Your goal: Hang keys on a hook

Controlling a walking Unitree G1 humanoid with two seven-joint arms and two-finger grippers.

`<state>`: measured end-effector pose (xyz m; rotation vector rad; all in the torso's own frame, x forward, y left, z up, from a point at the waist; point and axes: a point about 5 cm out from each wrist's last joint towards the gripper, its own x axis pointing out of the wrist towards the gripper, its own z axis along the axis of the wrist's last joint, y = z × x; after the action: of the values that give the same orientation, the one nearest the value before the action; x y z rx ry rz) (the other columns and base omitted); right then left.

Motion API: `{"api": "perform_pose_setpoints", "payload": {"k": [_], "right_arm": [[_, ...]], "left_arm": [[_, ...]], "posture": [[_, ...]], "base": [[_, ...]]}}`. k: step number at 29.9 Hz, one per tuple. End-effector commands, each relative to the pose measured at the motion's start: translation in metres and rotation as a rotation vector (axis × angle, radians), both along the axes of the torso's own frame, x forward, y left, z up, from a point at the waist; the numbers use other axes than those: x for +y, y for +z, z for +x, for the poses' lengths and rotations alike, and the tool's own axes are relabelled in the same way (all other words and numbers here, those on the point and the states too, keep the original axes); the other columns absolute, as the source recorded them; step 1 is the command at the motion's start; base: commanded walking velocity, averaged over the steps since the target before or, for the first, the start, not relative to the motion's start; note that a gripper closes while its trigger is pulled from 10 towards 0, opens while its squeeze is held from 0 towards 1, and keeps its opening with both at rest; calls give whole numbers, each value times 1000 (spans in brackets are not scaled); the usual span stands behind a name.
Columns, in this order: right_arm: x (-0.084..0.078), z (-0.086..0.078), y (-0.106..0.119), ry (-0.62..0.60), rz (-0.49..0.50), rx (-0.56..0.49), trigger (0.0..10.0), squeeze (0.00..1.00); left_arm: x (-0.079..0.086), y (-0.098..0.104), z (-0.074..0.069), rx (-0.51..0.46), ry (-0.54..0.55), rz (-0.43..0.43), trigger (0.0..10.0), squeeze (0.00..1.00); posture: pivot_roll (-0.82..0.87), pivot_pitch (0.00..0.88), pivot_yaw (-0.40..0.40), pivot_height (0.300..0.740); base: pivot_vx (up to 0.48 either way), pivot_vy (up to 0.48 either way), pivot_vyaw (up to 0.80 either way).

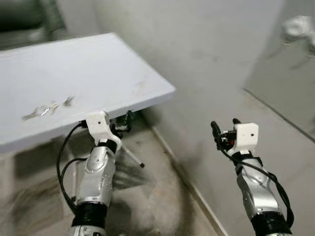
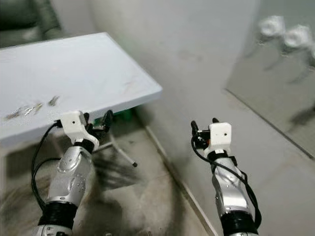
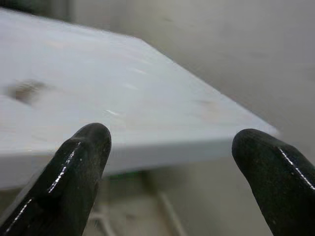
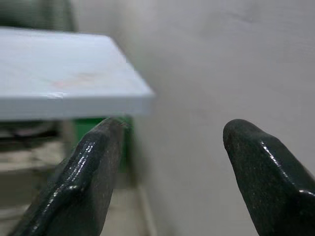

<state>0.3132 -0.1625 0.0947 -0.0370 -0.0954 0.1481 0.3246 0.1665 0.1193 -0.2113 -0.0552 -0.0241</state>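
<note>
White table [image 1: 98, 59], slab top, set near a grey wall [image 1: 206, 54]; corner nearest the wall jutting toward it. Keys [image 1: 42, 111] lying flat on the top, toward the left, blurred; a smaller dark bit [image 1: 68, 101] just beside them, too smeared to identify. Neither touched by a gripper.

Left gripper [image 1: 120, 127] raised to the table's front edge, well right of the keys, white wrist housing level with the slab. Fingers [image 3: 81, 162] spread apart, nothing between them; table edge and top visible through the gap in the left wrist view.

Right gripper [image 1: 225, 129] held up in open space near the wall, well apart from the table and from the keys. Fingers [image 4: 88, 172] likewise parted and empty; table corner and bare wall seen between them in the right wrist view.

Black cables looped beside both silver forearms. Thin metal leg [image 1: 132, 156] angled down under the table to a scuffed grey floor [image 1: 157, 196]. Something green [image 4: 127, 147] under the table by the wall, unclear what. Pale blurred shapes [image 2: 285, 34] high on the wall at far right; whether hooks, not discernible.
</note>
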Motion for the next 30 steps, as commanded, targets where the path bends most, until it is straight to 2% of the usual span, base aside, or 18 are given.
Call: {"api": "perform_pose_setpoints", "payload": {"k": [1, 24, 30], "right_arm": [[-10, 0, 2, -16, -22, -1, 10000, 0], [-7, 1, 5, 13, -20, -15, 10000, 0], [-6, 1, 7, 16, 7, -29, 10000, 0]], "left_arm": [[-12, 3, 2, -9, -29, 3, 10000, 0], [-11, 5, 5, -16, -9, 24, 10000, 0], [-13, 5, 5, -14, -17, -7, 10000, 0]], "posture": [[23, 0, -78, 740], [25, 0, -79, 740], [22, 0, -76, 740]], "base": [[0, 0, 800], [0, 0, 800], [0, 0, 0]]}}
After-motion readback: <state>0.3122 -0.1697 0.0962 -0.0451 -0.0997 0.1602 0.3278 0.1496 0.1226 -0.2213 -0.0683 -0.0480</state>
